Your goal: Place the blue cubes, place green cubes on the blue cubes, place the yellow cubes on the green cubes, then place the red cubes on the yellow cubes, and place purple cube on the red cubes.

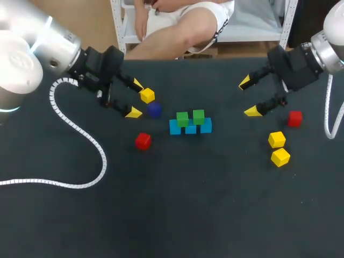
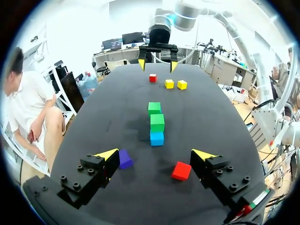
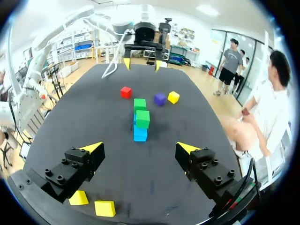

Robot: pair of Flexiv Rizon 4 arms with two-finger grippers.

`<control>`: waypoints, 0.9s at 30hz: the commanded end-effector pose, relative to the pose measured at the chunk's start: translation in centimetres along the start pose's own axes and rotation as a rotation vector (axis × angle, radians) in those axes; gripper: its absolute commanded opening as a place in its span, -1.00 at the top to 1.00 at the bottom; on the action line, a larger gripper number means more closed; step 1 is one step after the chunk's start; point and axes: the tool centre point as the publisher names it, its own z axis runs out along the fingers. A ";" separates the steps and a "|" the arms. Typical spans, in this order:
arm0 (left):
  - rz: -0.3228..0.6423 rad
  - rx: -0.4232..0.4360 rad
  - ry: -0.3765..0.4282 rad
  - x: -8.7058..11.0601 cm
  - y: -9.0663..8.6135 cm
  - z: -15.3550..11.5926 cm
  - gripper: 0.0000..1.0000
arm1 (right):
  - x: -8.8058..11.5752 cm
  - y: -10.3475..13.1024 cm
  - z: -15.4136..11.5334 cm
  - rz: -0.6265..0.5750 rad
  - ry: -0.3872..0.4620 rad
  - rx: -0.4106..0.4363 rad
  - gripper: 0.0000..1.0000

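At the bench's left, left gripper [image 1: 135,98]: fingers wide apart, nothing between them. It hangs above the bench [image 1: 177,215] facing right toward the stack, and I judge it is poised to pick.
Left yellow cube [image 1: 147,95]: loose, just far of the purple cube. It is probably this arm's handiest piece for the next layer.
Purple cube [image 1: 154,109]: on the bench just beside one of my left fingers, untouched. It caps the pile, so it should wait.
Left red cube [image 1: 143,141]: alone on the near side, apart from the rest.
Blue cubes [image 1: 191,129]: three in a slightly spaced row at the middle, forming the base.
Green cubes [image 1: 182,119]: two on top, each seemingly bridging a gap between blues, which ties the row together.
Stage: blue and green look done, and yellow comes next.
Right gripper [image 1: 248,97]: spread open and empty, held well right of the stack so the stack is unobstructed.
Right red cube [image 1: 294,119]: near my right fingers, unused.
Yellow pair [image 1: 277,139]: close together at the near right, within this arm's reach.
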 end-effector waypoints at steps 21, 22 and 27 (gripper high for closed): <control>0.000 0.005 0.001 0.0 0.2 0.0 -1.00 | 3.6 6.7 -4.7 -0.100 0.166 -0.077 -1.00; 0.000 0.005 0.001 0.0 0.2 0.0 -1.00 | 4.0 7.1 -5.0 -0.100 0.170 -0.079 -1.00; 0.000 0.005 0.001 0.0 0.2 0.0 -1.00 | 6.4 9.1 -6.1 -0.078 0.165 -0.122 -1.00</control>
